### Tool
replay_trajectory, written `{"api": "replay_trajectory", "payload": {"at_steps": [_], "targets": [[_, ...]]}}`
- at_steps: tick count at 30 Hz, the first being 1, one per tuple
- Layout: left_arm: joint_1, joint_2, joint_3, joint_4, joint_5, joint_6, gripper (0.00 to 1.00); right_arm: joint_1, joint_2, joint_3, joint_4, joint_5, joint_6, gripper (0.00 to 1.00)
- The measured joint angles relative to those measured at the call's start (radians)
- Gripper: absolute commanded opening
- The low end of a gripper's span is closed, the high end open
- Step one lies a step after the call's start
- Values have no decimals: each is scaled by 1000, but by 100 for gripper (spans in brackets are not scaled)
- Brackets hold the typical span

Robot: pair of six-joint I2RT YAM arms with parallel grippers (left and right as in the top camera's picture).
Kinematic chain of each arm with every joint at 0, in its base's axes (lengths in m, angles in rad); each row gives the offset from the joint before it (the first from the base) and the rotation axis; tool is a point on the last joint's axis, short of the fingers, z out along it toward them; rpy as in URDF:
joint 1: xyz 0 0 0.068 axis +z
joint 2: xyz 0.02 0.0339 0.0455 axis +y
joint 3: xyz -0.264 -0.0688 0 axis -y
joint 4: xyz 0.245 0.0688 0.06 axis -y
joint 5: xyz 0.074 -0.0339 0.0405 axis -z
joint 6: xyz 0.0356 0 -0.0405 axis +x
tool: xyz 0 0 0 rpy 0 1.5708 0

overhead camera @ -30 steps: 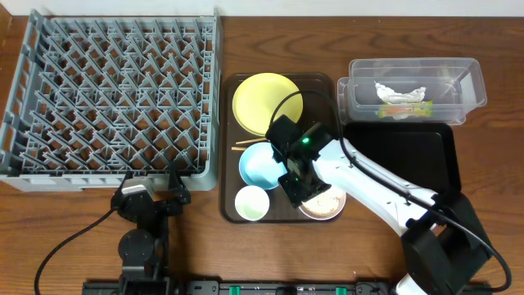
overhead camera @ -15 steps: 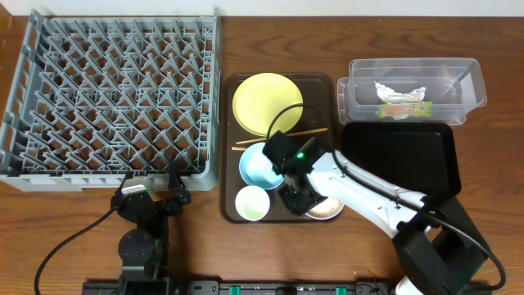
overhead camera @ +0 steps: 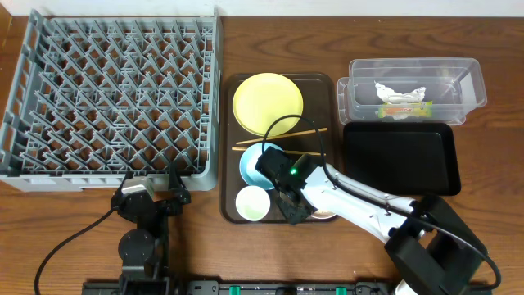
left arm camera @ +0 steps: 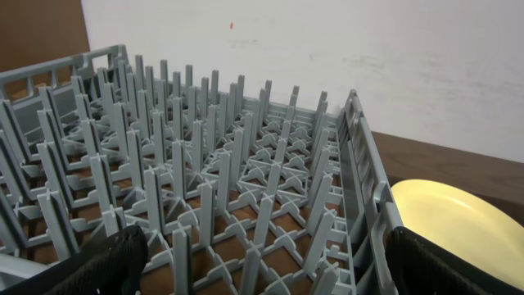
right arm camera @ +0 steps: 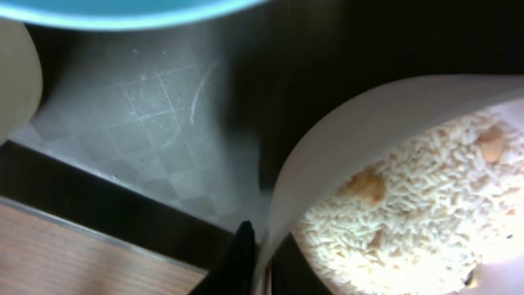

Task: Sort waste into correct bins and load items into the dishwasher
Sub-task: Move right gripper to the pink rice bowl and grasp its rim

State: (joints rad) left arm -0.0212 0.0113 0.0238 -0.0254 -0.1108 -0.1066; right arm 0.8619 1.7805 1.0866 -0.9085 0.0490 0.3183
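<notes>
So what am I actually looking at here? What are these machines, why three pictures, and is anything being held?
The machines are a robot's left arm and right arm, each ending in a two-finger gripper. One picture looks down from above; the other two come from cameras on the wrists. On the table are a grey dish rack, a brown tray carrying a yellow plate, blue bowl, small cup, chopsticks and a white bowl of rice, a clear tub with a tissue and wrapper, and a black tray. The right gripper is pinched shut on the white bowl's rim. The left gripper is open, holding nothing.
</notes>
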Motion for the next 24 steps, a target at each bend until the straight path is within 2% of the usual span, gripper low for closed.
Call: {"api": "replay_trajectory", "payload": {"at_steps": [6,12,24], "targets": [[0,0,0,0,0,0,94,1,-1,2,2,12,11,1],[0,0,0,0,0,0,94,1,-1,48,-74,14,18,1],[0,0,0,0,0,0,94,-55,-1,284,-250,-19,16,1]]}}
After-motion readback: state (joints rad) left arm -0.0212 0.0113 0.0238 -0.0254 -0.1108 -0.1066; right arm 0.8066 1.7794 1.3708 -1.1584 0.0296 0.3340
